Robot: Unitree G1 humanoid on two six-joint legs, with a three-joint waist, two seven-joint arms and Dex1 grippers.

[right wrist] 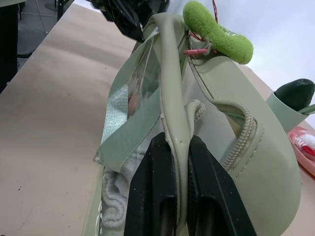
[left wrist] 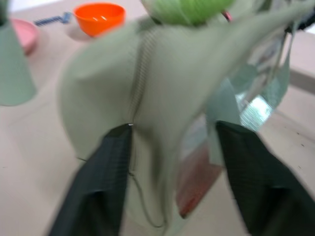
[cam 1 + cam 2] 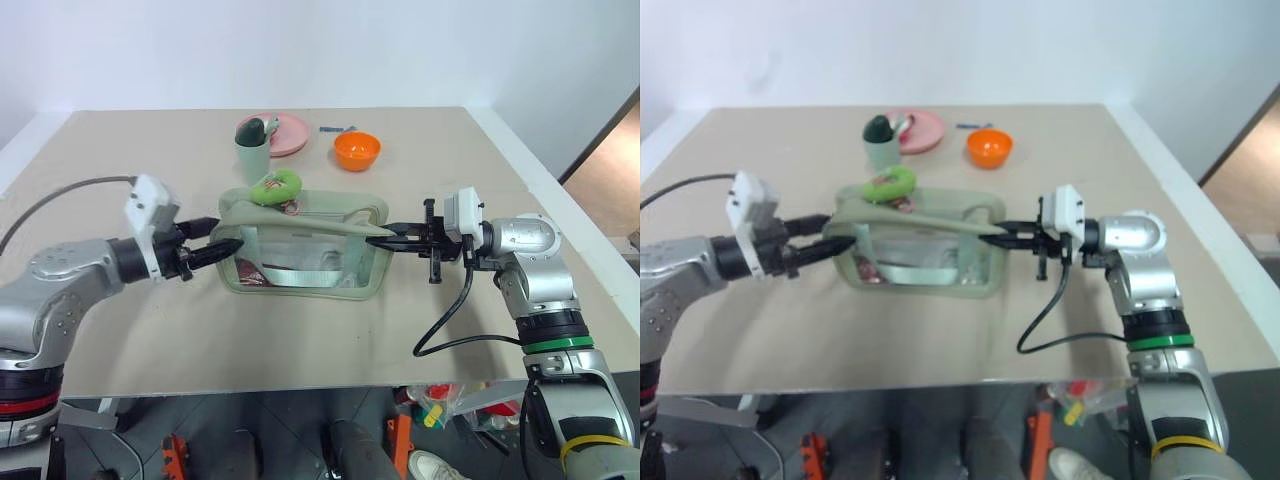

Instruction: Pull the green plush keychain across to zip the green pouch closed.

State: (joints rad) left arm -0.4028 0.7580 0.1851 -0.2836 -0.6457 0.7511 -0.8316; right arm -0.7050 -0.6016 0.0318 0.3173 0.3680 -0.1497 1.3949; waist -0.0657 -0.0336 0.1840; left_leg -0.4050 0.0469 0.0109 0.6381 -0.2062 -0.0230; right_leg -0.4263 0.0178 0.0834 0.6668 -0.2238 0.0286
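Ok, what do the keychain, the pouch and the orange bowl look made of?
Keychain: fuzzy lime-green plush, matte nap, likely stuffed fabric.
Pouch: pale sage body, smooth and matte with stitched edges, fabric or faux leather; its side panels are clear, shiny plastic, with contents visible through them.
Orange bowl: smooth and glossy with a highlight inside, probably plastic, though glazed ceramic can't be ruled out.

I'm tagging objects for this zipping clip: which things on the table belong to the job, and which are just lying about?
Part of the job:
- green pouch
- green plush keychain
- left gripper, at the pouch's end
- right gripper, shut on the pouch's edge

Lying about:
- orange bowl
- pink plate
- pale green cup
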